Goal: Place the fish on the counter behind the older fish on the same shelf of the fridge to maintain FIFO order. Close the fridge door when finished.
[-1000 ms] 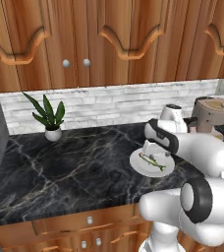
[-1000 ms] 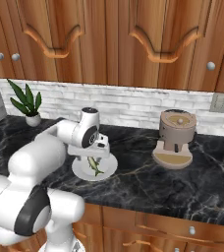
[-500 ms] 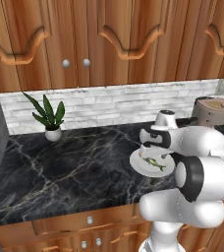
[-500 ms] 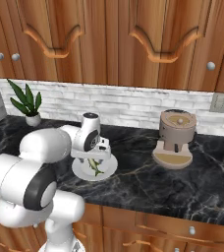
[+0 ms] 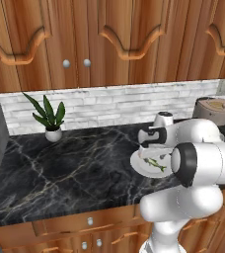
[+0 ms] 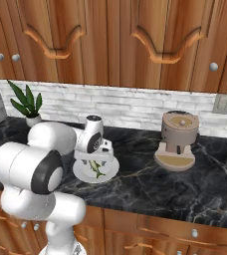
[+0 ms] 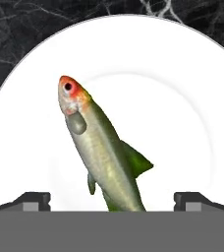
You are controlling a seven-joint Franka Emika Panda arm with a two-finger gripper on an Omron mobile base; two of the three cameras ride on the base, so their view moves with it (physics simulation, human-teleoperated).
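One fish [image 7: 104, 157] lies on the white plate [image 7: 182, 98]; gripper [image 7: 112, 199] spread wide above it: descend straddling the body mid-length, then close gently

Warm wooden wall cabinets [image 5: 109, 39] with arched panels and round silver knobs [image 5: 87, 63] are hanging across the top. A white brick backsplash [image 5: 114, 104] is running beneath them, carrying a pale wall outlet [image 6: 221, 103] at the right. Wooden drawer fronts [image 6: 155, 229] with small knobs are lining the bottom. Even, soft light is glossing the wood.
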